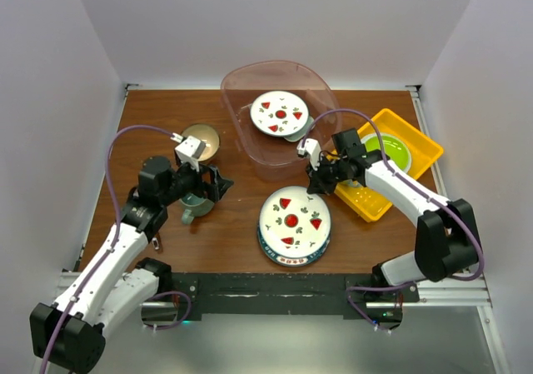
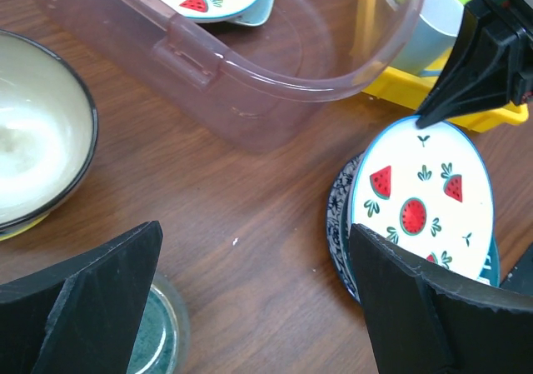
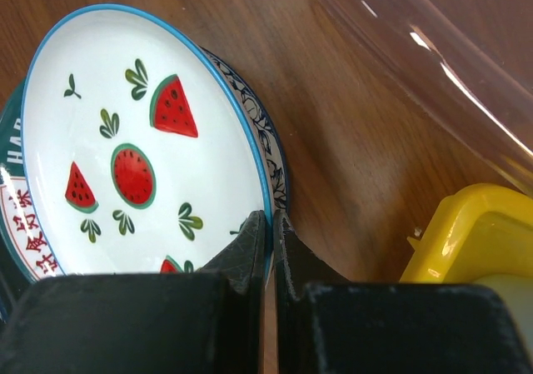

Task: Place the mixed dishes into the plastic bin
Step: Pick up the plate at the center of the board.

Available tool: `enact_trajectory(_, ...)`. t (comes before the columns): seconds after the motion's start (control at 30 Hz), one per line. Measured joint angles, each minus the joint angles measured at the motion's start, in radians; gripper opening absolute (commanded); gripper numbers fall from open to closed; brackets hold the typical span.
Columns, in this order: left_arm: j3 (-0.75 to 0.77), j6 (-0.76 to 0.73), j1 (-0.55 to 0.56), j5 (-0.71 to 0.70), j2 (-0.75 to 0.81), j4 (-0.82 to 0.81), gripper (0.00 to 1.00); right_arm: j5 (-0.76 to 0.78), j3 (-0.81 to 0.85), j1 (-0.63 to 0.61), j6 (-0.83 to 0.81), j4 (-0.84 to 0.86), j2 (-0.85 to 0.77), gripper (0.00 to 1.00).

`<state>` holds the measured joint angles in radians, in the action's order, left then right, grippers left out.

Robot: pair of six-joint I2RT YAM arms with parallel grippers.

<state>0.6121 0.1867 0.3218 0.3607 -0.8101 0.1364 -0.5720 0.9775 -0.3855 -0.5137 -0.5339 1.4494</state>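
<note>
The right pincer (image 3: 271, 224) is clenched on the thin rim of a watermelon plate (image 3: 133, 157), the top piece of a stack of plates (image 1: 291, 253) at the middle of the table (image 1: 233, 232), an edge grip that looks meant to peel it off the blue floral plate (image 3: 260, 137) beneath. The plastic bin (image 1: 321, 82) sits just beyond, a matching plate (image 1: 280, 113) lying inside. On the other side, the left pincer (image 1: 215, 184) hangs released over a teal mug (image 1: 196, 203) beside a tan bowl (image 1: 201, 139), apparently on its way to the left edge of the gripped plate. A yellow tray (image 1: 416, 141) stands at the right.
</note>
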Motion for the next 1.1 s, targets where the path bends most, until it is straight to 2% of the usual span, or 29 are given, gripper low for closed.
enact_trajectory(0.63, -0.005, 0.006, 0.01, 0.205, -0.09, -0.045, 0.99, -0.048, 0.0, 0.0, -0.045, -0.031, -0.076, 0.0)
enact_trajectory(0.87, -0.005, 0.035, 0.132, 0.197, -0.121, -0.064, 0.99, -0.08, -0.002, 0.0, -0.053, -0.046, -0.139, 0.0)
enact_trajectory(1.1, -0.05, 0.128, 0.255, 0.101, -0.135, -0.143, 0.99, -0.125, -0.002, 0.001, -0.053, -0.048, -0.15, 0.0)
